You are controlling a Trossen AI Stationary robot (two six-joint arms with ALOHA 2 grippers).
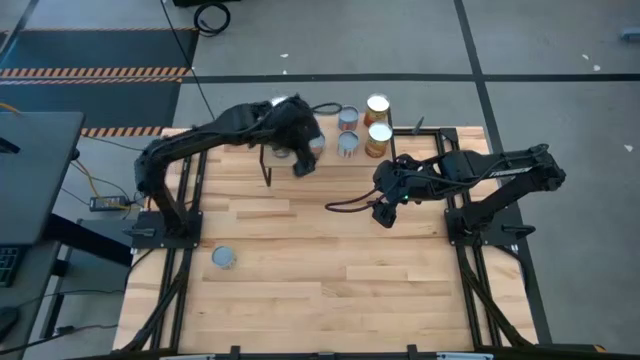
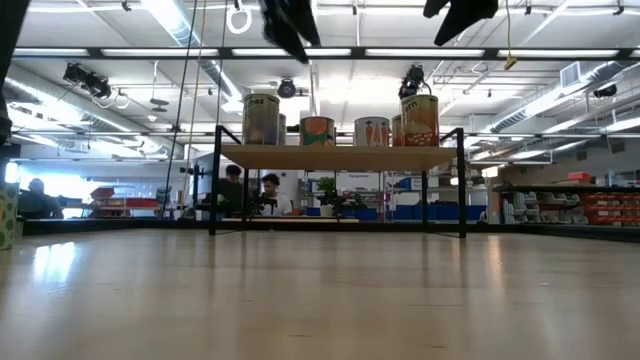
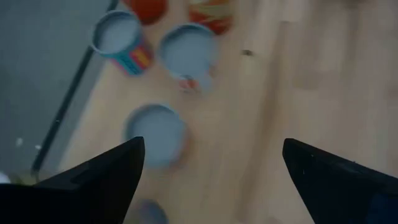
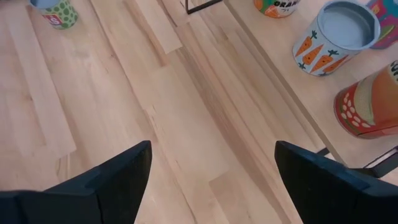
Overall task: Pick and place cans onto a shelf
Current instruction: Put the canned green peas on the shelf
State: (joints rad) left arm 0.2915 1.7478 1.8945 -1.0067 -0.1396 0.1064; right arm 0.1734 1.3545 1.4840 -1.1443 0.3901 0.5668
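The left gripper (image 1: 303, 160) is hanging over the shelf (image 2: 340, 157) at the bench's far edge, its fingers (image 3: 106, 171) spread as wide as they go and gripping nothing. Just below it in the left wrist view a grey-topped can (image 3: 155, 132) is standing on the shelf board, with more cans (image 3: 186, 53) beyond it. Across the bench, the low view is showing the cans (image 2: 262, 118) lined up along the shelf's top board, the tallest (image 2: 420, 118) sitting toward its right end. One can (image 1: 224, 258) is standing alone on the bench (image 1: 330, 280) near its left edge, well apart from the shelf. The right gripper (image 1: 384, 213) is waiting over the middle of the bench, jaws wide apart and empty, near the carrot-labelled can (image 4: 333, 40) on the shelf.
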